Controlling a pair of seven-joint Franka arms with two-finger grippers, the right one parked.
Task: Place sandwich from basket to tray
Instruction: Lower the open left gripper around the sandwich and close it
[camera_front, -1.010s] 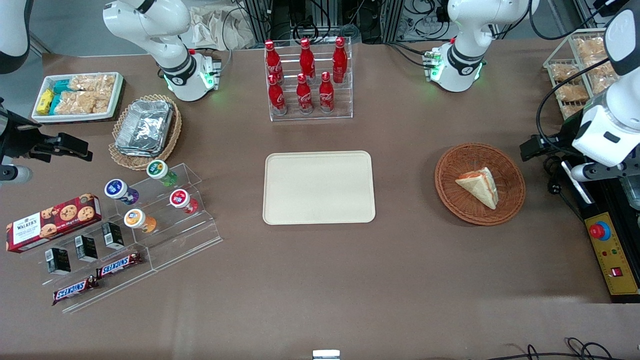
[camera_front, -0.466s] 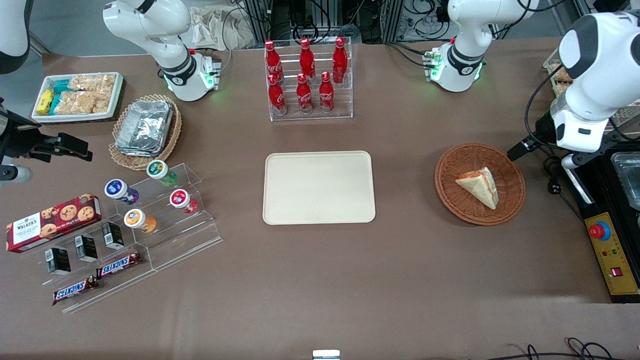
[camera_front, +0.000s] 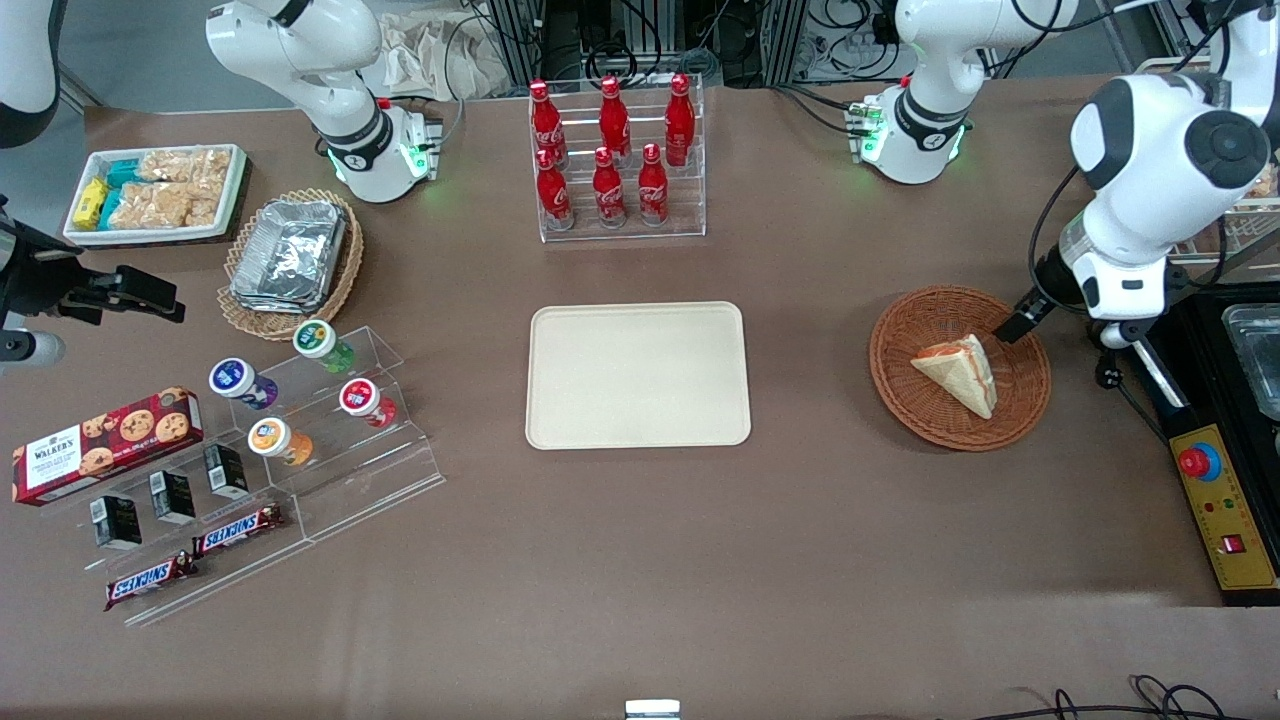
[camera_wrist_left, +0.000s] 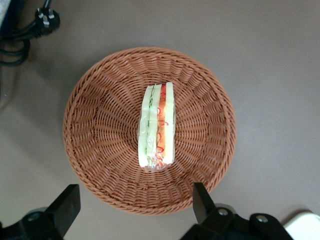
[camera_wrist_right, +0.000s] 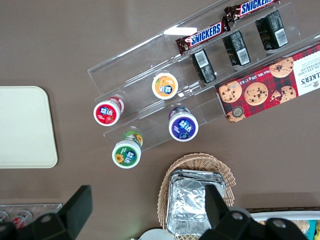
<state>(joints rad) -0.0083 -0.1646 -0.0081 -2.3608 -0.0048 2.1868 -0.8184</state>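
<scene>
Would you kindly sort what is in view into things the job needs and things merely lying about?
Needed: triangular white-bread sandwich; round reddish-brown wicker basket holding it; flat cream rectangular tray; open gripper above the basket.

Lying about: red cola bottles; foil containers; red cookie box.

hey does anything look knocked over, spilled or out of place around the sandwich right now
Nothing stands out. The sandwich lies intact in the basket, the tray is bare, and the open gripper hovers above the basket.
</scene>
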